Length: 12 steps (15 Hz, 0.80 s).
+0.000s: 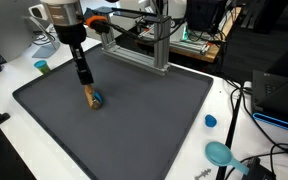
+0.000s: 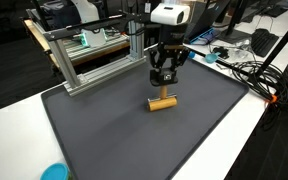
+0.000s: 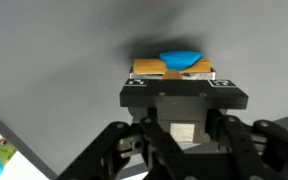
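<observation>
White arm (image 2: 170,14) with a rounded wrist housing; black, boxy claw (image 2: 164,88) beneath it; in the wrist view its matte body carries 2 small pale marks at 10 and 2 o'clock; jointed linkage bars at 5 and 7 o'clock.

So the wooden roller is held in the gripper's jaws, the frame (image 1: 162,45) stands along the mat's far edge, and a cap (image 1: 211,121) lies on the table (image 1: 14,85) just off the mat.
</observation>
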### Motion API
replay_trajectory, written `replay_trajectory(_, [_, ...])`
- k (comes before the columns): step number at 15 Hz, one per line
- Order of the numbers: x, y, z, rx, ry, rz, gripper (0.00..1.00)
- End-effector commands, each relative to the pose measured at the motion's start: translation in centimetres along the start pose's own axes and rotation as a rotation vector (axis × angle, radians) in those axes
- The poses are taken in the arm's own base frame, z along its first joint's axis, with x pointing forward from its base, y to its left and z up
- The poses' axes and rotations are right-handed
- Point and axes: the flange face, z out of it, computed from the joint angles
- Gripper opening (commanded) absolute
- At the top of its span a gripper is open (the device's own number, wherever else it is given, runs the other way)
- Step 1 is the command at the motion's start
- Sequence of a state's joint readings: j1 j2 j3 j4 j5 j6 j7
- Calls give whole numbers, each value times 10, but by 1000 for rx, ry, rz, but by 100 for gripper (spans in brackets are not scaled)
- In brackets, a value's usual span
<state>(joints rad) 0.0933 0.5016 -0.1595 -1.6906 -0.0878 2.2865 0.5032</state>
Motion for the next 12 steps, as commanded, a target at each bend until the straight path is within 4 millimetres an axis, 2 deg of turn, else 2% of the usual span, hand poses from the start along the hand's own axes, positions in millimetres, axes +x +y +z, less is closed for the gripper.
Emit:
replay_trajectory(1, [-18, 11, 4, -83, -66, -117, 23])
replay_trajectory(4, [-27, 11, -14, 6, -49, -203, 23])
replay_trajectory(12, [-49, 37, -61, 204, 79, -288, 23])
